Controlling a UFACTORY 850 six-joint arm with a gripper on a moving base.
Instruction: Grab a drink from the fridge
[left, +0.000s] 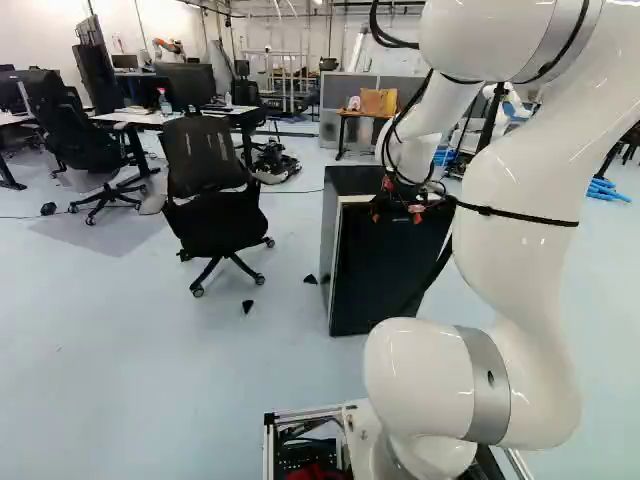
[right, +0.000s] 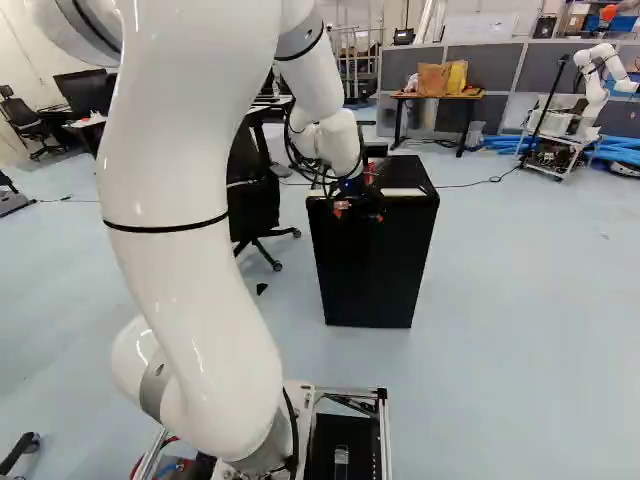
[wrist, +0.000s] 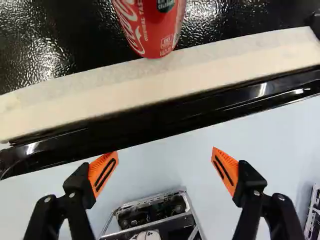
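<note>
Black fridge top (wrist: 50, 40), pale strip (wrist: 225, 65) along edge; red can (wrist: 152, 25) on top.

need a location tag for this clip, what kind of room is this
Probably a robotics lab or workshop: another robot arm stands on a wheeled cart, with office chairs and desks with monitors around.

black chair (left: 212, 215) near black fridge (left: 385, 275)

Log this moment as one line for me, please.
pincer open | red can ahead, ungripped, atop fridge | door shut
</note>
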